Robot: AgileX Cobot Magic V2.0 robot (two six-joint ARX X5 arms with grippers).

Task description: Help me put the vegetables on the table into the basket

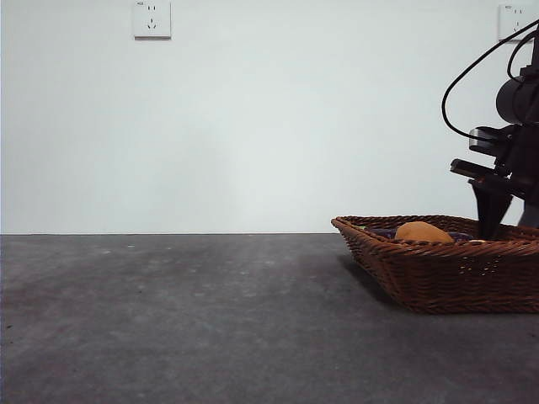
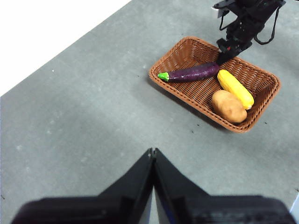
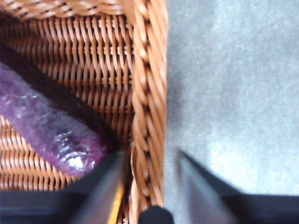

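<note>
Straddling basket [image 3: 147, 93] rim beside eggplant [image 3: 46, 130]: right gripper [image 3: 149, 172].

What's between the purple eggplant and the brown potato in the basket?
The yellow vegetable lies between the eggplant and the potato in the basket; the left wrist view shows it.

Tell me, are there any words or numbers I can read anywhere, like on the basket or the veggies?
No, there are none to read.
Basket: plain wicker, no label.
Eggplant, yellow vegetable and potato: no stickers or print.
Wall sockets: only slot holes; any marking is too small to read.
Right gripper and left gripper: plain black, no writing showing.
</note>
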